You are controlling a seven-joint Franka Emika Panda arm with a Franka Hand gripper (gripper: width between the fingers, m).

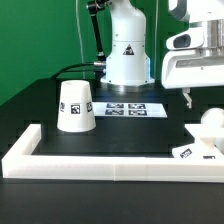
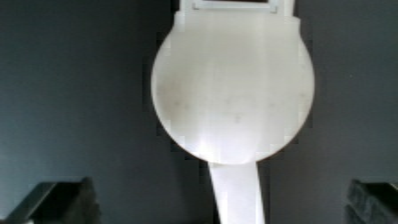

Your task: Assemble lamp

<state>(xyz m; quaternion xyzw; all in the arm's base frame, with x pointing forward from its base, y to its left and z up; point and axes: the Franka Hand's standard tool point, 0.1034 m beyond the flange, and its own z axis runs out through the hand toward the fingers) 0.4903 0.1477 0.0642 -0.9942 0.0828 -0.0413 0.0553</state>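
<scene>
The white cone-shaped shade (image 1: 77, 105) stands on the black table at the exterior view's left, with a tag on its side. The round-headed bulb (image 1: 209, 123) sits at the exterior view's right, just above the flat base (image 1: 193, 151), which carries tags. My gripper (image 1: 189, 99) hangs above and behind the bulb. In the wrist view the bulb (image 2: 231, 90) fills the picture and its stem runs between my fingers. The gripper (image 2: 221, 205) is open, with the dark fingertips (image 2: 63, 200) wide apart and clear of the stem. An edge of the base (image 2: 237, 8) shows beyond the bulb head.
The long white rail-like border (image 1: 110, 165) runs along the table's front and turns back at the exterior view's left. The marker board (image 1: 133, 107) lies flat in front of the robot's white pedestal (image 1: 127, 55). A green wall stands behind.
</scene>
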